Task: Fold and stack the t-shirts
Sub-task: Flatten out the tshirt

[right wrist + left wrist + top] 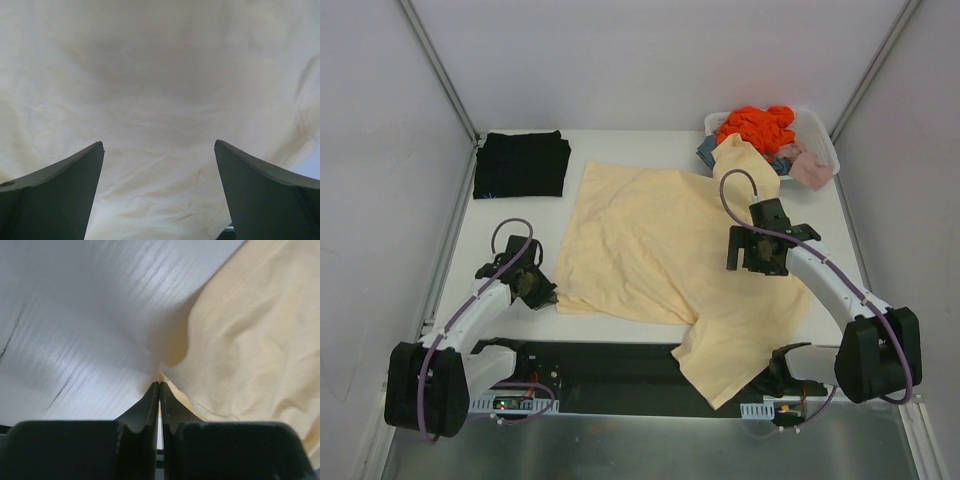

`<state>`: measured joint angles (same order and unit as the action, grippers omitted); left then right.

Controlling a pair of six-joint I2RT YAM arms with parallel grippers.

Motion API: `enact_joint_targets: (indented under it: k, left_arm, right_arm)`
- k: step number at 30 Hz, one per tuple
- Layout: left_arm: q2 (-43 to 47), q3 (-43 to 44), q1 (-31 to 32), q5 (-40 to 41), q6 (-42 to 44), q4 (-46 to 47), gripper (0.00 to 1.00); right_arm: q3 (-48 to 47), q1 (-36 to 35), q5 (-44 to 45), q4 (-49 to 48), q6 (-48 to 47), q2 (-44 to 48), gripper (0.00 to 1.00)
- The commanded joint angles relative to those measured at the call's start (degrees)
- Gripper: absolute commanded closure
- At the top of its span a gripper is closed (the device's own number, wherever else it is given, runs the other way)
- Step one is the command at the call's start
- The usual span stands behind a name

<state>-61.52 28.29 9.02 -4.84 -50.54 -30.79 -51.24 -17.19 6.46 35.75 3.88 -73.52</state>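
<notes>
With left tool [159, 386] shut tight, pinches the near-left corner of the cream shirt [640, 240], probably to lift that edge for a fold. Holds right tool [158, 143] wide open just over the same cloth, spread across the worktop [630, 145]. Shows black shirt [520, 165] folded far left, likely the stack's base.

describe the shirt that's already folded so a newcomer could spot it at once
On the white table, look to the far left corner. A black t-shirt lies there, folded into a flat rectangle. Unlike the cream-yellow t-shirt spread open nearby, it is dark and compact.
</notes>
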Motion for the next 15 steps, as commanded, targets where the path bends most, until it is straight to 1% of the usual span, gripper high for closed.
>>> enact_joint_targets:
  k: [1, 3, 5, 6, 9, 11, 15]
  left_arm:
    - [7.8, 0.8, 0.2, 4.1, 1.9, 2.8, 1.0]
    - [11.0, 1.6, 0.2, 4.8, 2.6, 2.0, 1.0]
    - [12.6, 3.5, 0.2, 8.8, 2.2, -1.1, 1.0]
    - [13.6, 4.3, 0.2, 12.1, 1.7, -2.3, 1.0]
    - [15.0, 7.9, 0.2, 14.7, 2.6, -4.2, 1.0]
    - [15.8, 10.0, 0.2, 16.1, 3.4, -4.2, 1.0]
    - [16.8, 14.0, 0.2, 19.5, 6.8, -4.3, 1.0]
  right_arm:
    - [2.8, -0.3, 1.0, 6.2, 1.8, 4.9, 0.03]
    - [3.3, -0.3, 1.7, 8.0, 2.4, 6.7, 0.03]
    - [3.6, -0.3, 3.7, 10.4, 3.2, 8.3, 0.03]
    - [3.5, -0.3, 4.6, 11.4, 3.3, 10.0, 0.03]
    - [2.8, 0.1, 7.9, 16.0, 4.5, 13.0, 0.03]
    - [3.0, 0.6, 8.0, 18.9, 5.4, 13.3, 0.03]
    - [5.0, 2.2, 5.7, 20.3, 8.1, 12.1, 0.03]
